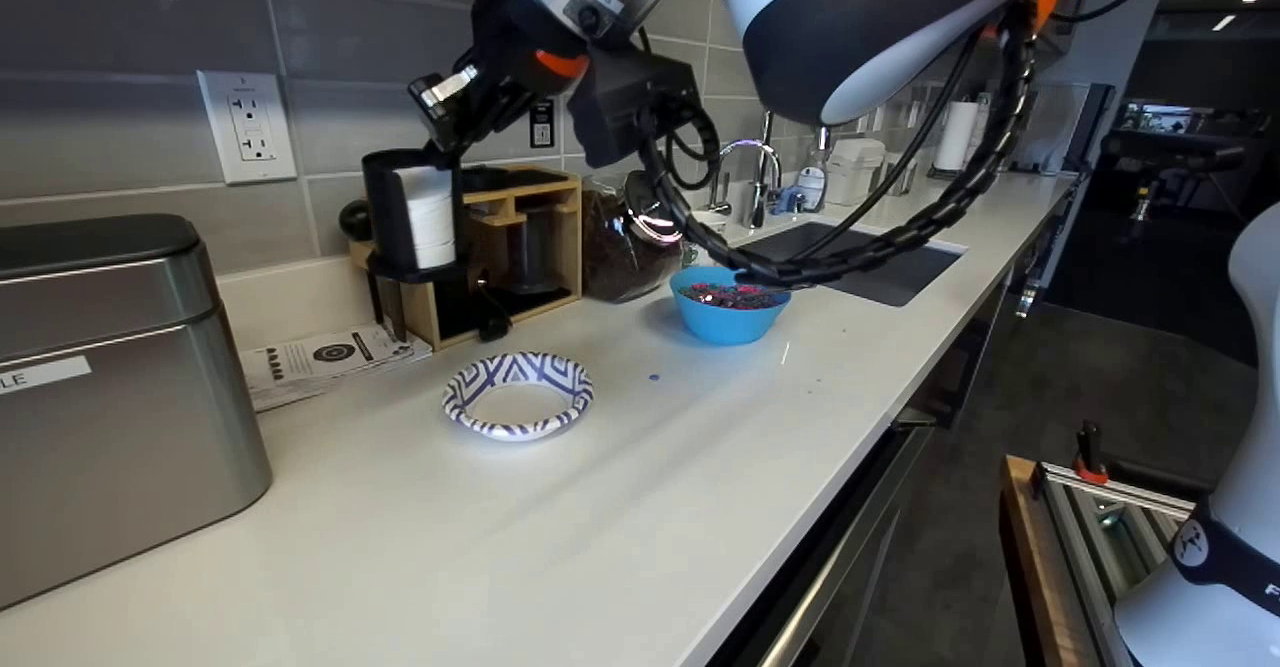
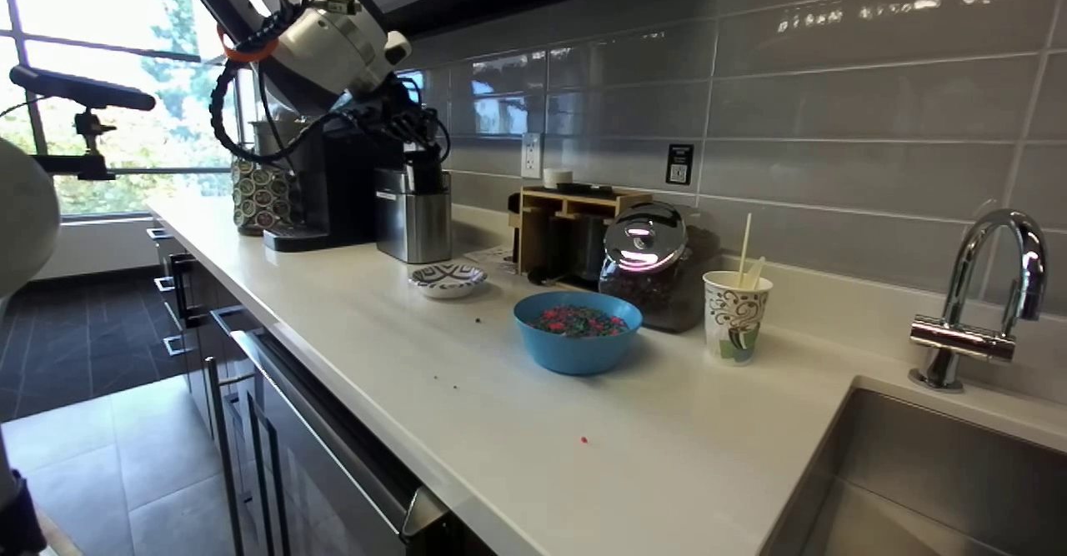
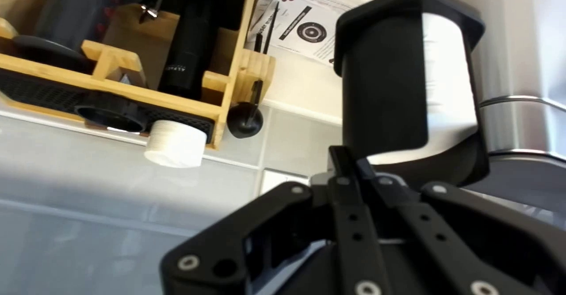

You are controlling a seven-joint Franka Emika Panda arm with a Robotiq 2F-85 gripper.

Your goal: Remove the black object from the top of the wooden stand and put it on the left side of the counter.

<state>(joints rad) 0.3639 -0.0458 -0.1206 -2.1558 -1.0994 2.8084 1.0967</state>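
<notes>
Clamping the black object (image 3: 384,96), my pincer (image 3: 355,159) has clearance from the wooden stand (image 3: 146,97), with counter (image 1: 640,487) below and tiled wall (image 1: 380,37) alongside.

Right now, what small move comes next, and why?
Perhaps ease the black object away from the wall before lowering it to the counter: the gripper holds it by its upper edge, off the wooden stand, with the grey metal box nearby.

Rm along counter (image 1: 620,537) front; bin (image 1: 130,427), wooden stand (image 1: 497,209) & jar (image 1: 622,257) block bk.
</notes>
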